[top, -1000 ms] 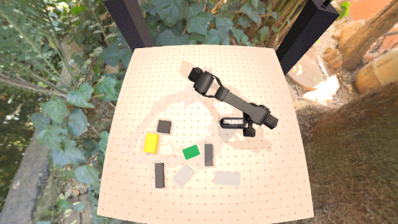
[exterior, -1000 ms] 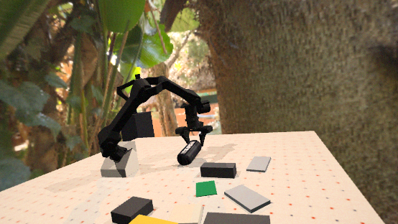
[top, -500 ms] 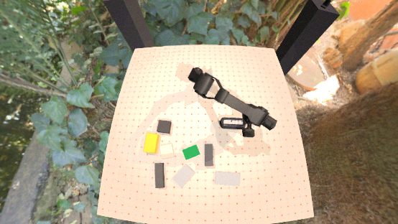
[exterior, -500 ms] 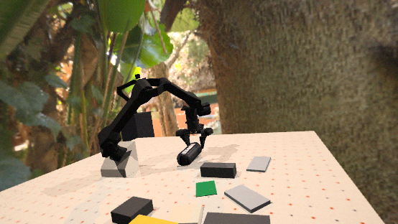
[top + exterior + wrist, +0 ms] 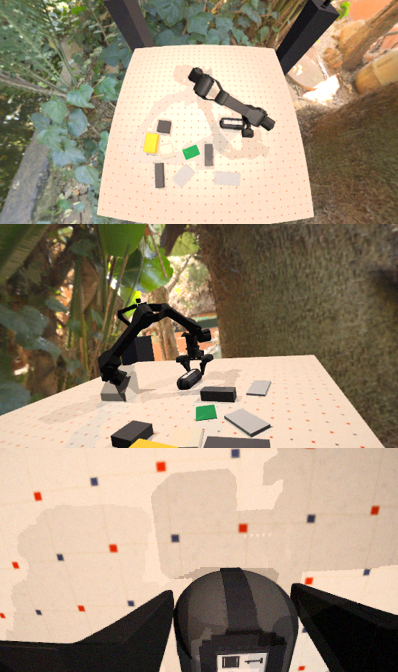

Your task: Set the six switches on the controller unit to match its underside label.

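Between our gripper's (image 5: 248,126) (image 5: 195,365) (image 5: 233,593) wide-set fingers we hold the controller unit (image 5: 231,123) (image 5: 189,379) (image 5: 210,600), label side up, presumably to read the switch settings.

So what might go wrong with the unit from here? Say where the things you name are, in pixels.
The gripper (image 5: 245,124) (image 5: 195,372) (image 5: 232,594) pinches the unit (image 5: 231,123) (image 5: 190,379) (image 5: 235,603) near one end, and the other end slopes downward, so it might pivot or slip.

Its label (image 5: 233,122) (image 5: 188,374) (image 5: 241,662) faces up, so lowering it like this could press the switches against the bench and flip some, or leave it resting upside down.
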